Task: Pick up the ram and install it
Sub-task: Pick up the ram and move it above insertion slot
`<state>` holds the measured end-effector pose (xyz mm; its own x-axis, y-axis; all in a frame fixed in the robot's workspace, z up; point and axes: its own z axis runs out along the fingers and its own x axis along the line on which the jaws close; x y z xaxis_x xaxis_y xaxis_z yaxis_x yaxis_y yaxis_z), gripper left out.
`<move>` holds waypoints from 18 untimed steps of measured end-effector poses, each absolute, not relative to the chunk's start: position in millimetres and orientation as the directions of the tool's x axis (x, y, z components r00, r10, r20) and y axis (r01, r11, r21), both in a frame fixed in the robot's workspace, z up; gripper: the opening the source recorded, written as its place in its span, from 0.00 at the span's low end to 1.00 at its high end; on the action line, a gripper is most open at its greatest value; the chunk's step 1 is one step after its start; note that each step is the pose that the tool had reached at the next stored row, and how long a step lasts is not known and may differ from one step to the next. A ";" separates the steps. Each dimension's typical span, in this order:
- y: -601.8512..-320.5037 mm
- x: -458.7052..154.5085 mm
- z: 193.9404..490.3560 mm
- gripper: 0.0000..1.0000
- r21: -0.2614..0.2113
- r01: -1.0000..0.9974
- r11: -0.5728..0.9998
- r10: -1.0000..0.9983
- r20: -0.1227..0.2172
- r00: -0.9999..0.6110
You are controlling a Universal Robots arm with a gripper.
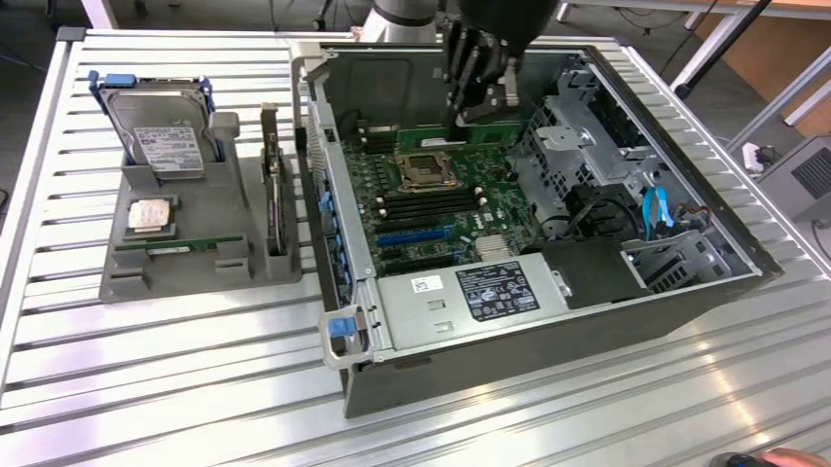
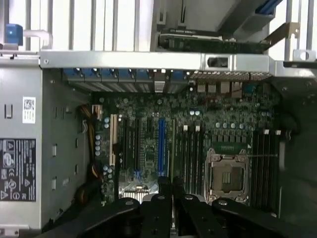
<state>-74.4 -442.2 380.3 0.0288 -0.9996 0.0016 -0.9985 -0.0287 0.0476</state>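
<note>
A ram [image 1: 175,246], a thin green stick with pale labels, lies flat in the grey holder [image 1: 195,277] on the exterior view's left, outside the case. My gripper [image 1: 464,115] reaches into the open computer case [image 1: 389,331] just beyond the CPU socket [image 1: 425,170]. Another green ram is held in the fingertips, above the board. In the wrist view the gripper [image 2: 172,184] is shut on this ram, with its thin edge showing between its black fingers. It hangs above the motherboard near the dark memory slots [image 2: 190,158] and the CPU socket [image 2: 228,176].
The holder also carries a silver hard drive [image 1: 162,136] and an upright dark expansion card [image 1: 272,195]. Drive cages and cables [image 1: 624,214] crowd the case on the exterior view's right. The power supply [image 1: 500,287] fills its near end. A hand [image 1: 785,457] shows at the table's corner.
</note>
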 end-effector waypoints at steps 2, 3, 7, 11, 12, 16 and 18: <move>-441.7 -61.5 379.6 0.13 0.048 -0.998 -0.029 -1.000 0.002 0.029; -441.8 -58.4 379.5 0.13 0.048 -0.998 -0.029 -1.000 0.002 0.029; -441.4 -37.6 379.0 0.13 0.048 -0.998 -0.030 -1.000 0.002 0.030; -440.4 -32.8 378.8 0.13 0.048 -0.998 -0.031 -1.000 0.002 0.031; -440.4 -32.8 378.8 0.13 0.048 -0.998 -0.031 -1.000 0.002 0.031; -440.5 -35.4 378.5 0.13 0.048 -0.998 -0.031 -1.000 0.002 0.031; -440.5 -38.3 378.3 0.13 0.047 -0.998 -0.031 -1.000 0.002 0.032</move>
<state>-38.3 -440.5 378.3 0.0315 -0.9995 0.0018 -0.9984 -0.0314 0.0474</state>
